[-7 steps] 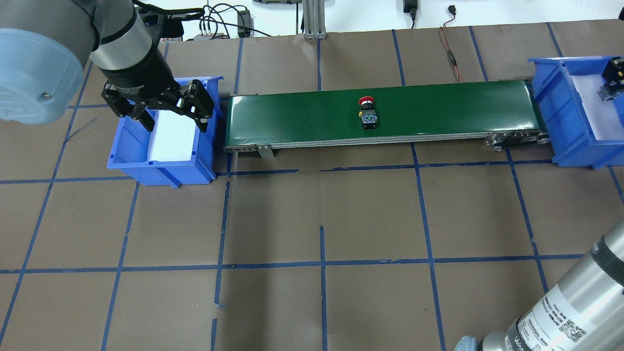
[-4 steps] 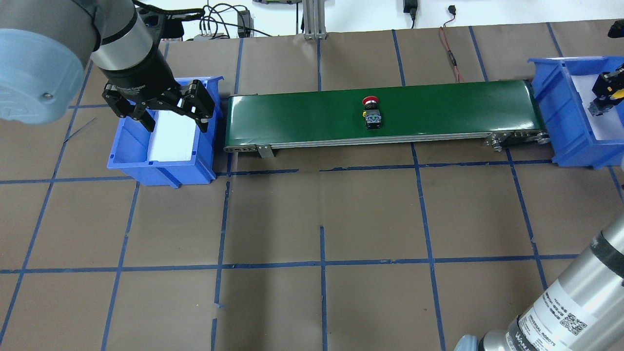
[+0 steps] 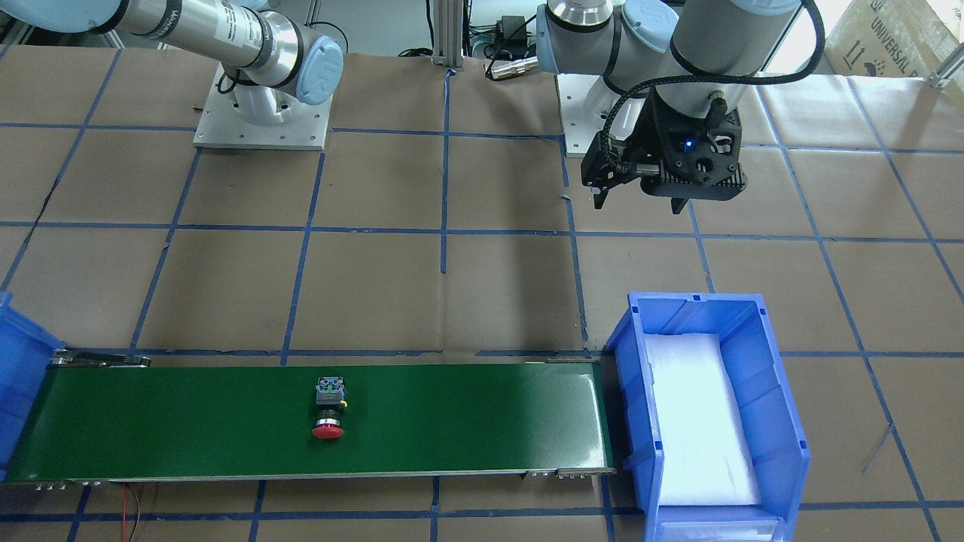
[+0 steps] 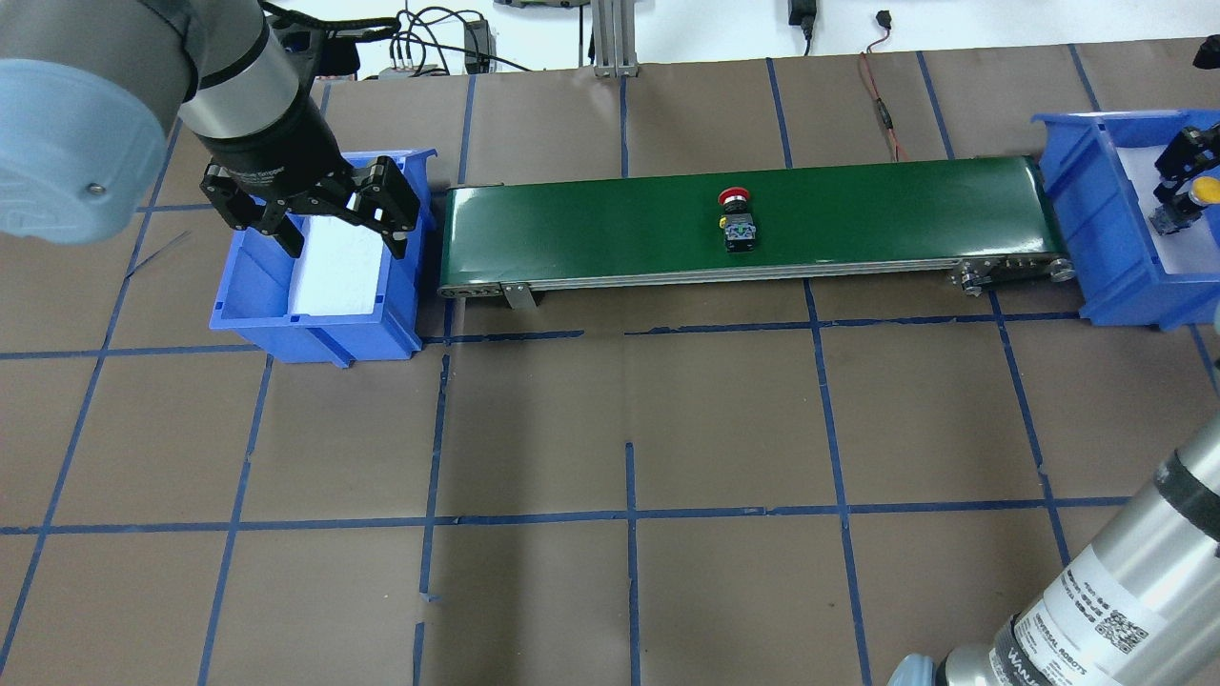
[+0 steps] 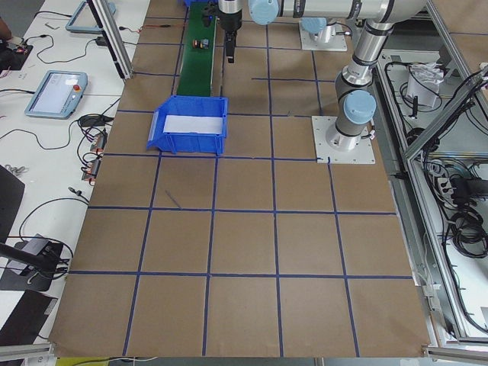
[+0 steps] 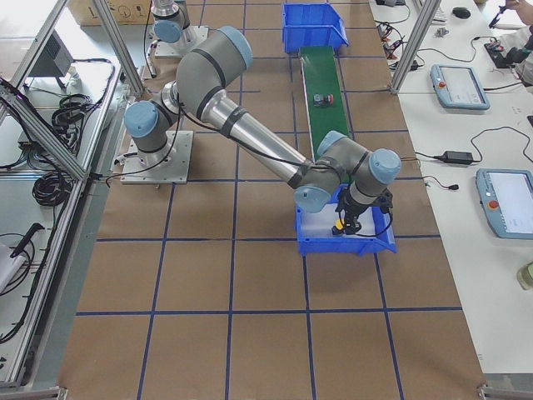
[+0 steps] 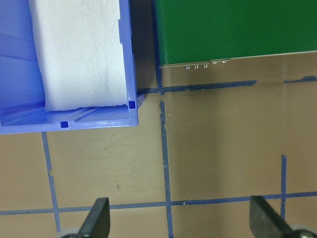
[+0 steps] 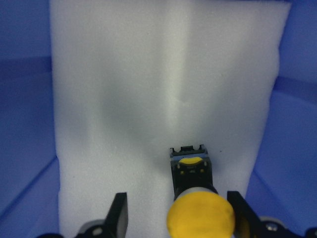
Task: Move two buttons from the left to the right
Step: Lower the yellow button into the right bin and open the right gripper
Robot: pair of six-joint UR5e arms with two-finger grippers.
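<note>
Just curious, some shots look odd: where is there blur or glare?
Right wrist view: the cap of the yellow button is soft, too near the lens; a grey shadow crosses the foam. Front-facing view: the foam pad in the blue bin glows, overexposed. Overhead view: glare pales the left end of the green belt.

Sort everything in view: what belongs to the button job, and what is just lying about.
Job:
red button, lying on the belt
yellow button, in the right bin
left bin
left hand, open
right hand, open around the yellow button

Lying about:
cables and red wire at the far edge
tablets off to the side
</note>
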